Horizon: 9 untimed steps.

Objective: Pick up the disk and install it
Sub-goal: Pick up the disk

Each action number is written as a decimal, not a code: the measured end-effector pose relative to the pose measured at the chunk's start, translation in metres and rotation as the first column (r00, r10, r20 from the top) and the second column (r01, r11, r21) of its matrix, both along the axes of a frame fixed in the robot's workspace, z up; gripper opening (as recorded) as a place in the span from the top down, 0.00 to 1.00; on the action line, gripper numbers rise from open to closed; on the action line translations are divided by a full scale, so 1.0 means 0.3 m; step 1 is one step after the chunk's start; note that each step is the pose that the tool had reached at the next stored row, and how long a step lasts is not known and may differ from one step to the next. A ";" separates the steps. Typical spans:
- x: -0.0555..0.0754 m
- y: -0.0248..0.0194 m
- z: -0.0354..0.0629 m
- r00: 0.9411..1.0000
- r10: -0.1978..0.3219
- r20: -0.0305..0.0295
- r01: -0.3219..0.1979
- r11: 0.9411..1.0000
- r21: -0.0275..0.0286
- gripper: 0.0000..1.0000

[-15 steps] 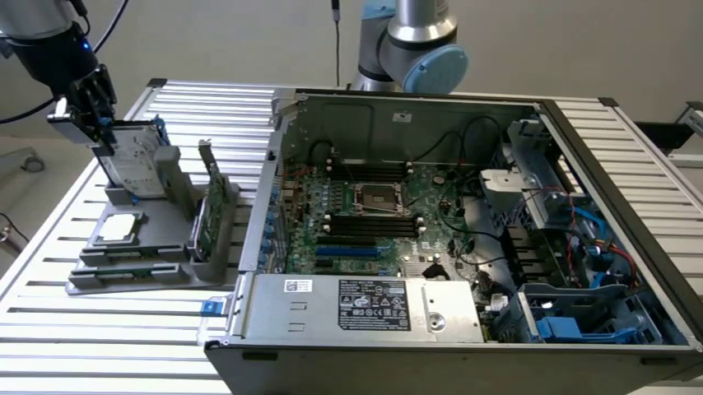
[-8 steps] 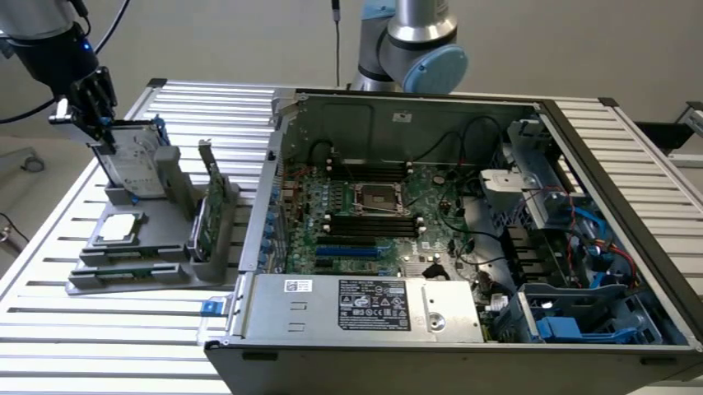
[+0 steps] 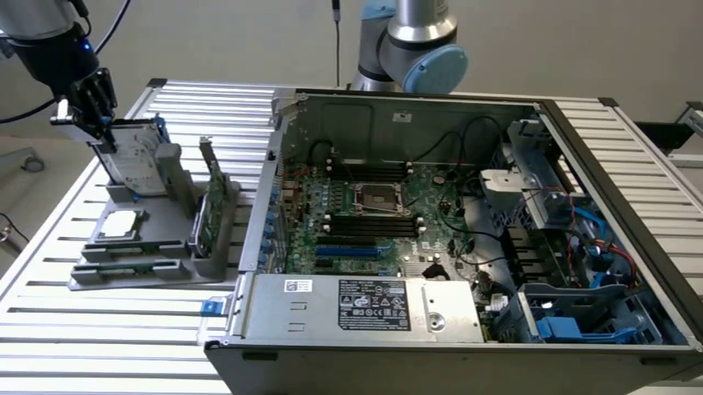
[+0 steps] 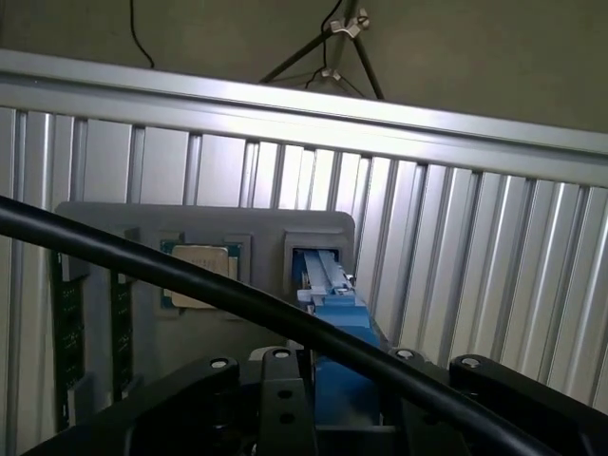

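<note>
Slatted table (image 3: 99,329) (grey rack (image 3: 154,267), computer case (image 3: 363,123))

- Cannot read label (image 3: 137,173) on disk (image 3: 141,136): too small.
- Cannot see disk's lower edge, sunk in holder (image 3: 143,267).
- In wrist view, see disk partly behind cable (image 4: 142,256).
- Note arm (image 3: 44,37) cut off at top edge.

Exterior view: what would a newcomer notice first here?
The open computer case fills the middle and the exterior view's right, its motherboard bare. On that view's left, a grey holder carries the disk standing on edge, with the claw at its top edge.
</note>
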<state>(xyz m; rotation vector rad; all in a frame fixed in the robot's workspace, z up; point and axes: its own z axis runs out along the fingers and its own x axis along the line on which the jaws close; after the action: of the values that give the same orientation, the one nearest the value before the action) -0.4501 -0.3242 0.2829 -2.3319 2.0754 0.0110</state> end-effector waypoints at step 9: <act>0.002 0.000 0.000 1.000 -0.005 -0.008 0.005 1.000 0.000 0.67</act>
<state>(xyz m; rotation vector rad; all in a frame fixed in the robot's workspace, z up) -0.4494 -0.3243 0.2829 -2.3310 2.0846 0.0205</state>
